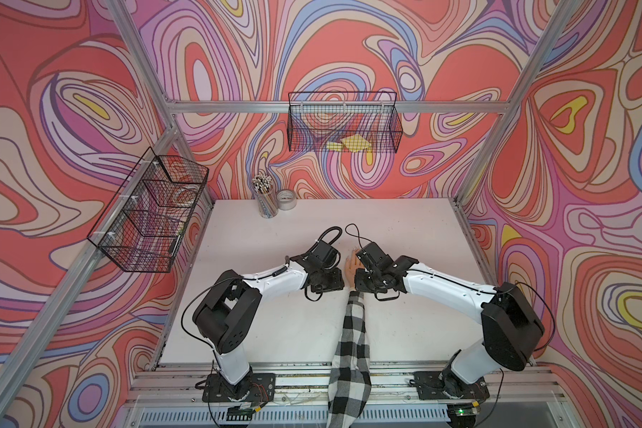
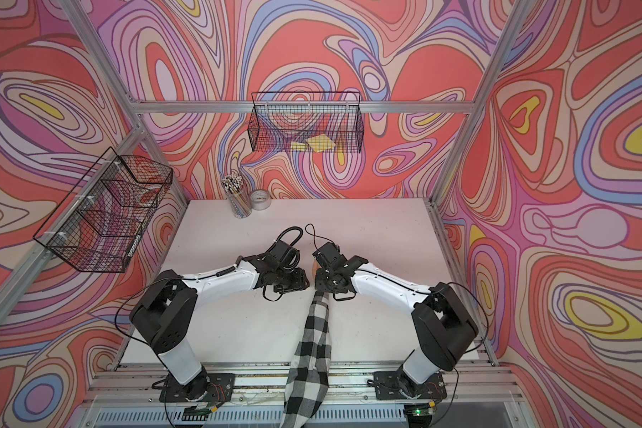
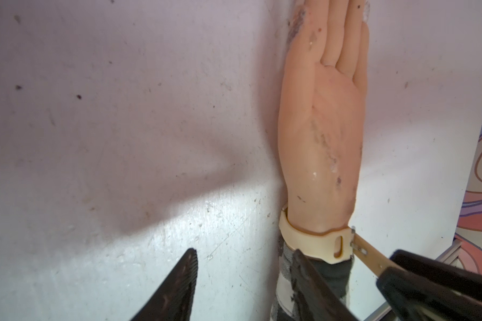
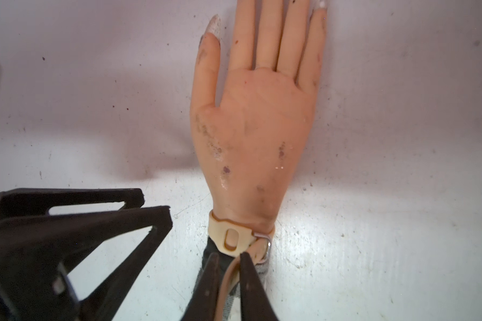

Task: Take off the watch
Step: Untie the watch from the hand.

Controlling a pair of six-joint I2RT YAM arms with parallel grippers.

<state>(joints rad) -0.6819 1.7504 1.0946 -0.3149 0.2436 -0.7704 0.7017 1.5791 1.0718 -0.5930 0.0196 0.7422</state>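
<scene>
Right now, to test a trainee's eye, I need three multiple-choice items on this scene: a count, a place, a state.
1. How many wire baskets hang on the frame? A one; B two; C four.
2. Where is the watch? A around the mannequin hand at its wrist; B inside a wire basket; C held in the air.
3. The right gripper is: A wide open; B closed on the strap's free end; C out of view.
Answers: 1 B, one at the back, one at the side; 2 A, its band circles the wrist; 3 B, the strap runs between its fingers.
</scene>
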